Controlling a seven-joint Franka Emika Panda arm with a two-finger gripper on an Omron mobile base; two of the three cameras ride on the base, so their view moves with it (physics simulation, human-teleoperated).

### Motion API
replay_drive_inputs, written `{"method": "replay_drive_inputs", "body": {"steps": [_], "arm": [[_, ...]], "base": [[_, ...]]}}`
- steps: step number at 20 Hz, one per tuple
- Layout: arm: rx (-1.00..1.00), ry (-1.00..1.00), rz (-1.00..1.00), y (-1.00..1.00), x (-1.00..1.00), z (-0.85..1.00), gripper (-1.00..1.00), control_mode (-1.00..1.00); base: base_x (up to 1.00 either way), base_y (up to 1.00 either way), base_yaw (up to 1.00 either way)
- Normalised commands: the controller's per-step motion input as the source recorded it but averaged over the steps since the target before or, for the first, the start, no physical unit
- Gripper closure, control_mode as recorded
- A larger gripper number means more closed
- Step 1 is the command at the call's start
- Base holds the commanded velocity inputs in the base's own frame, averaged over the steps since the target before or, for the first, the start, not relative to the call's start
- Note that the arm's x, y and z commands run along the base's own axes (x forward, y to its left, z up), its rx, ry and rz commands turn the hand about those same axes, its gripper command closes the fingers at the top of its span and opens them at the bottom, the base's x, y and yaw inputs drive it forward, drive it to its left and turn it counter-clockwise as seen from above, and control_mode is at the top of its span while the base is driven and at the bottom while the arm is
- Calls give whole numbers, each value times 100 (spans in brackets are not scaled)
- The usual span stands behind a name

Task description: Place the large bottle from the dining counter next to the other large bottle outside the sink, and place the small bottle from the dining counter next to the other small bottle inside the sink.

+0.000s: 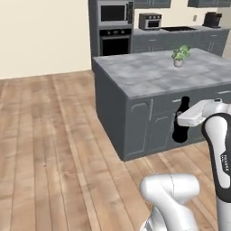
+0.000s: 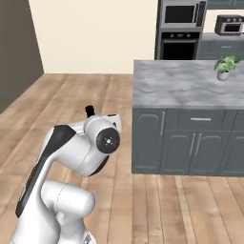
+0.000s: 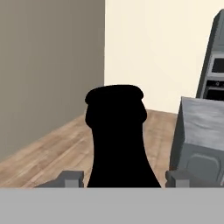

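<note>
My gripper (image 3: pixel 127 178) is shut on a black bottle (image 3: pixel 117 140), whose neck and cap rise upright between the two dark fingertips (image 3: pixel 70 178). In the left base view the same bottle (image 1: pixel 181 133) hangs in the white hand, above the wooden floor and in front of the grey cabinet island. Its cap (image 2: pixel 89 111) pokes up behind the arm's wrist in the right base view. I cannot tell whether this is the large or the small bottle. The sink and the dining counter are out of view.
A grey island (image 1: pixel 153 74) with cabinet doors and drawers stands ahead right, with a small potted plant (image 1: pixel 180 55) on it. Behind it are a wall oven (image 1: pixel 115 40) and a back counter with a toaster oven (image 1: pixel 150 21). Open wooden floor (image 1: pixel 49 135) lies left.
</note>
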Motion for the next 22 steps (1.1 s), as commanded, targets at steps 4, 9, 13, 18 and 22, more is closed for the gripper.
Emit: {"method": "replay_drive_inputs", "body": {"steps": [4, 9, 13, 18, 22], "arm": [[0, 0, 0, 0, 0, 0, 100, 100], [0, 0, 0, 0, 0, 0, 100, 100], [0, 0, 0, 0, 0, 0, 100, 100], [0, 0, 0, 0, 0, 0, 100, 100], [0, 0, 0, 0, 0, 0, 100, 100]], "base": [[46, 32, -39], [26, 26, -45], [3, 6, -50], [0, 2, -50], [0, 2, -50]]}}
